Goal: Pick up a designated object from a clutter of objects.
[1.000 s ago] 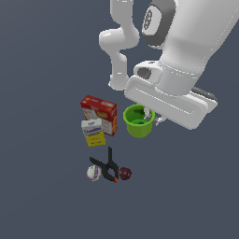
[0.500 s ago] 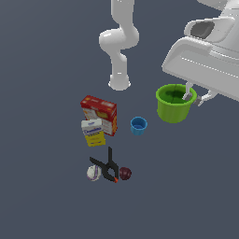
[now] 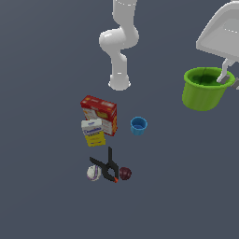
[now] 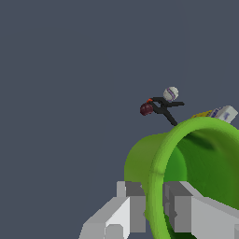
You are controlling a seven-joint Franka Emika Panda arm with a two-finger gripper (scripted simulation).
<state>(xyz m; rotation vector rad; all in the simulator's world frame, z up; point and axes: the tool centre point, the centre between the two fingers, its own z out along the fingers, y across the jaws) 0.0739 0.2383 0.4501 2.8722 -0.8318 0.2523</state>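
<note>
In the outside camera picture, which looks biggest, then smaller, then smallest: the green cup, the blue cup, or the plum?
1. green cup, though it is lifted and may be nearer the camera
2. blue cup
3. plum, only slightly smaller than the blue cup

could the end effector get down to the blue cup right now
Probably not: the end effector is shut on the green cup's rim, so it is occupied, though the blue cup stands unobstructed from above.
</note>
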